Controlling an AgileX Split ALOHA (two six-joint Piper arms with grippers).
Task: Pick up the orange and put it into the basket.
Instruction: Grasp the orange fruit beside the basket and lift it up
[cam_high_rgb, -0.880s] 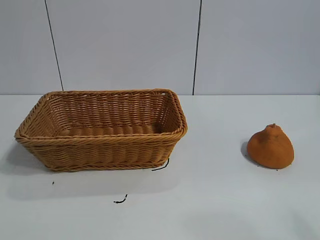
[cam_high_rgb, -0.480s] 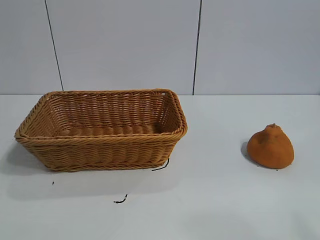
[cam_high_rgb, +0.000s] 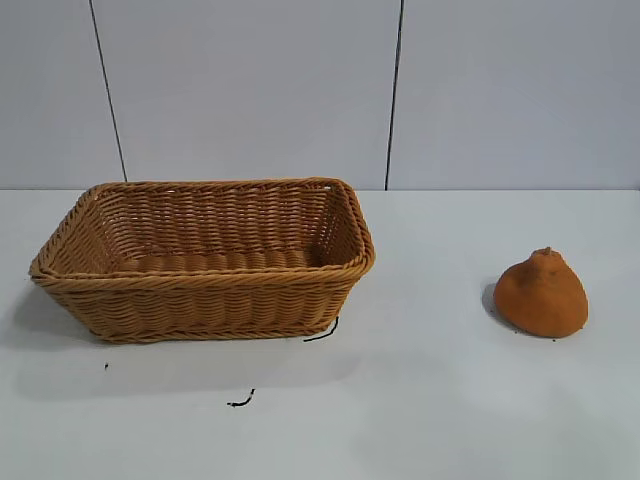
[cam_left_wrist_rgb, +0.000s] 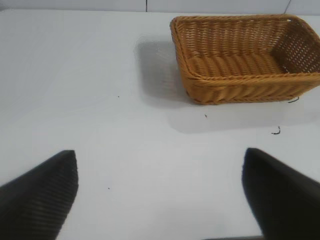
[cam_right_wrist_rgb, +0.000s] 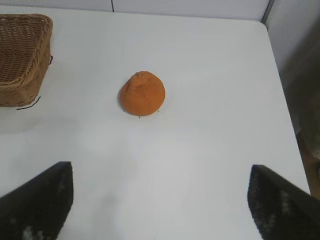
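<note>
The orange (cam_high_rgb: 541, 294) is a dull-orange, cone-shaped fruit with a knobbly neck. It sits on the white table at the right, well apart from the basket (cam_high_rgb: 205, 282), a tan wicker rectangle at the left. Neither gripper shows in the exterior view. In the right wrist view my right gripper (cam_right_wrist_rgb: 161, 172) is open and empty, above bare table, with the orange (cam_right_wrist_rgb: 142, 94) some way ahead of it and a corner of the basket (cam_right_wrist_rgb: 22, 65) off to the side. In the left wrist view my left gripper (cam_left_wrist_rgb: 160, 160) is open and empty, far short of the basket (cam_left_wrist_rgb: 240, 85).
Two short black marks (cam_high_rgb: 321, 332) (cam_high_rgb: 240, 401) lie on the table in front of the basket. The table's right edge (cam_right_wrist_rgb: 280, 85) shows in the right wrist view, beyond the orange. A pale panelled wall stands behind the table.
</note>
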